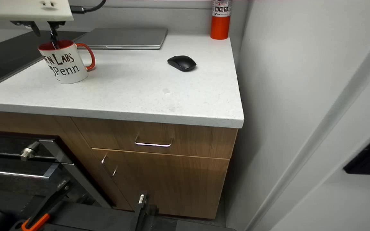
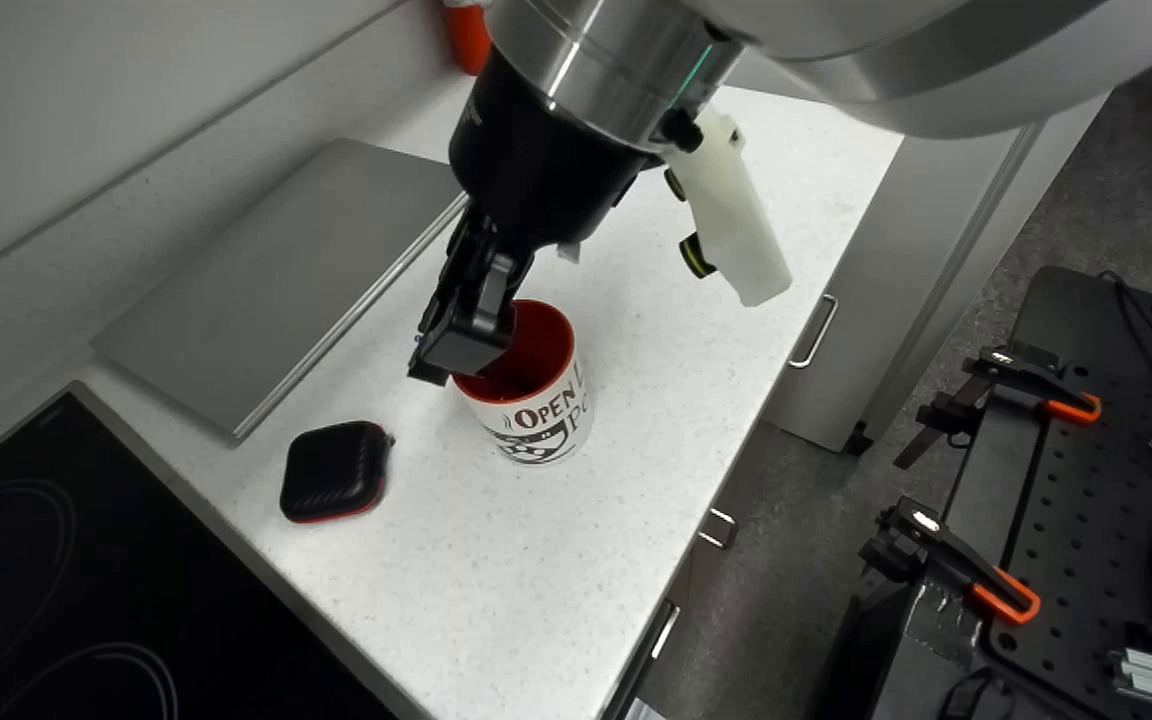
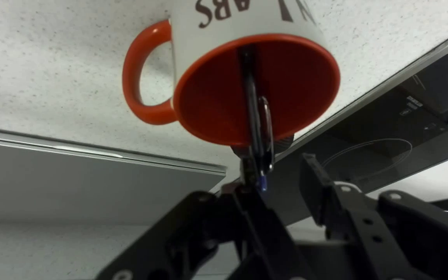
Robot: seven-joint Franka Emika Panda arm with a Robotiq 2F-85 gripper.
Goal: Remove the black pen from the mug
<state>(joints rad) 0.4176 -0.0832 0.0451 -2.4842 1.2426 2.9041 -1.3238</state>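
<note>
The white mug (image 1: pixel 64 65) with red inside and red handle stands upright on the countertop; it also shows in an exterior view (image 2: pixel 546 425) and in the wrist view (image 3: pixel 212 46). The black pen (image 3: pixel 253 105) leans in the mug, its clip end sticking out past the rim. The pen also shows in an exterior view (image 1: pixel 54 40). My gripper (image 3: pixel 278 167) is open at the pen's upper end. One finger is right beside or touching the pen; the other stands apart with a gap. The gripper (image 2: pixel 451 360) hides the pen's top in an exterior view.
A closed grey laptop (image 1: pixel 124 37) lies behind the mug. A black mouse (image 1: pixel 182 63) and a red canister (image 1: pixel 220 27) are farther along the counter. A black case (image 2: pixel 334 470) lies between the mug and the dark cooktop (image 2: pixel 86 560).
</note>
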